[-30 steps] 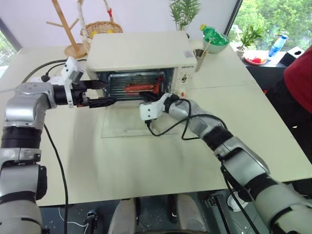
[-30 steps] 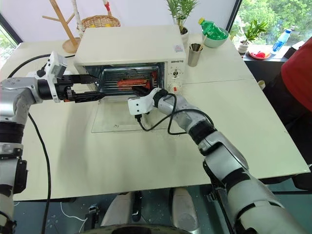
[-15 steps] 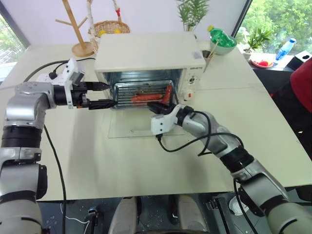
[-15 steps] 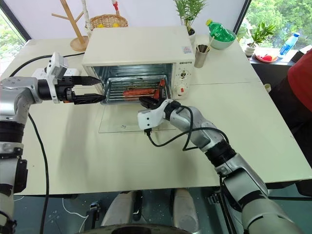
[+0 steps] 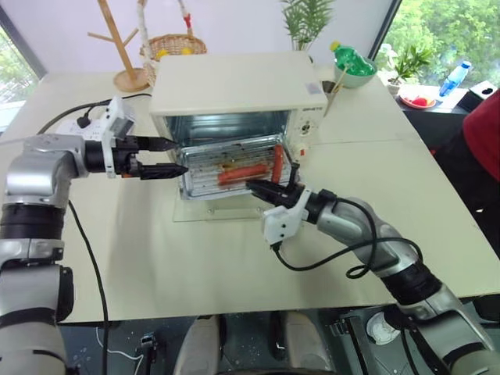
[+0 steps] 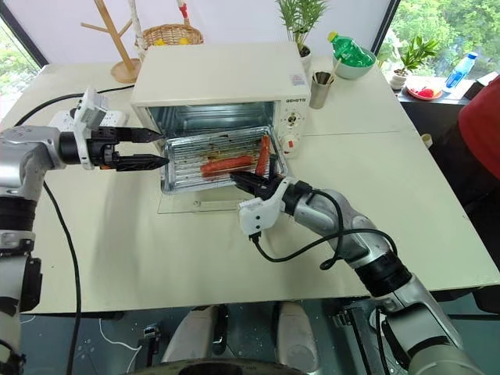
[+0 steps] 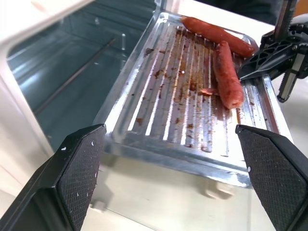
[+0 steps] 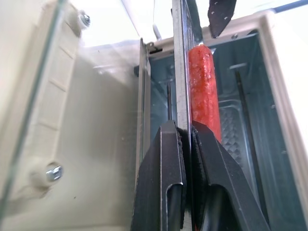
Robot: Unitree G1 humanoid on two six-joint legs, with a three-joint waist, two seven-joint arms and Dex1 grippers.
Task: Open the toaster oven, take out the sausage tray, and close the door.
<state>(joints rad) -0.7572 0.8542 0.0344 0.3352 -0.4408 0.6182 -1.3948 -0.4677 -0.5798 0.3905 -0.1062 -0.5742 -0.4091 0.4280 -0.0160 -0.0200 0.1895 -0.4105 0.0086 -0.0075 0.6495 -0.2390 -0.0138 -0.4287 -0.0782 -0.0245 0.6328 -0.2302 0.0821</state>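
One toaster oven [image 6: 211, 74] stands on the table [image 6: 375, 180], its door [image 6: 203, 205] lying flat open. One sausage tray [image 6: 195, 160] carrying two sausages [image 6: 226, 165] sticks halfway out over it. The right gripper [image 6: 237, 179] is clenched on the tray's front rim, while the left gripper [image 6: 154, 148] hangs spread wide just beside the tray's left end.

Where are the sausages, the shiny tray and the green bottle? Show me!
sausages [image 6: 227, 164]: right eye view, middle of the long one lying across.
sausage tray [image 7: 163, 101]: left wrist view, bare ribbed floor.
green bottle [image 6: 349, 50]: right eye view, its body, in the bowl.
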